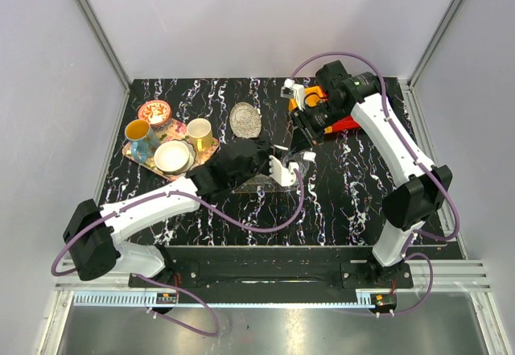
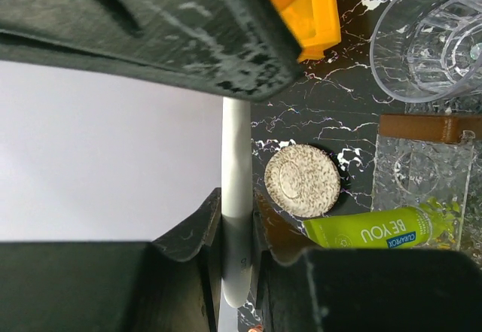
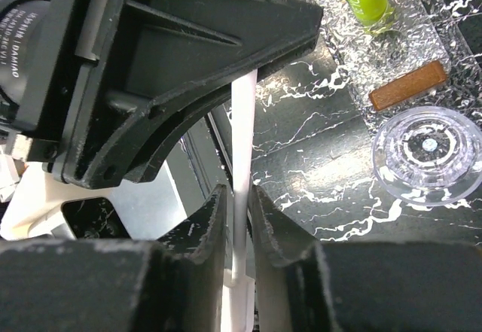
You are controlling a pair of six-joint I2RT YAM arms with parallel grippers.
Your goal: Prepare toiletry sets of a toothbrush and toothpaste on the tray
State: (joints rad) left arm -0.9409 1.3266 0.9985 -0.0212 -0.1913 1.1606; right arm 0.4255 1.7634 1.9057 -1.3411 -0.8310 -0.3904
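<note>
The white toothbrush [image 2: 236, 151] is a slim stick held in the air between both grippers. My left gripper [image 2: 237, 211] is shut on one end of it. My right gripper [image 3: 239, 204] is shut on the toothbrush [image 3: 242, 121] further along, and the left gripper's dark body looms just above it. In the top view the two grippers, left [image 1: 282, 166] and right [image 1: 306, 130], meet over the table's middle. The lime green toothpaste [image 2: 376, 230] lies on the clear textured tray [image 2: 422, 174], also seen in the right wrist view [image 3: 410, 42]. I cannot make out the orange-yellow tube.
A brown bar [image 3: 410, 85] lies on the tray. A clear glass [image 3: 428, 147] stands beside it. A small round silvery dish [image 1: 245, 120] sits at the back centre. A colourful tray with cups [image 1: 165, 142] is at the left. An orange block [image 2: 309, 8] lies near the right arm.
</note>
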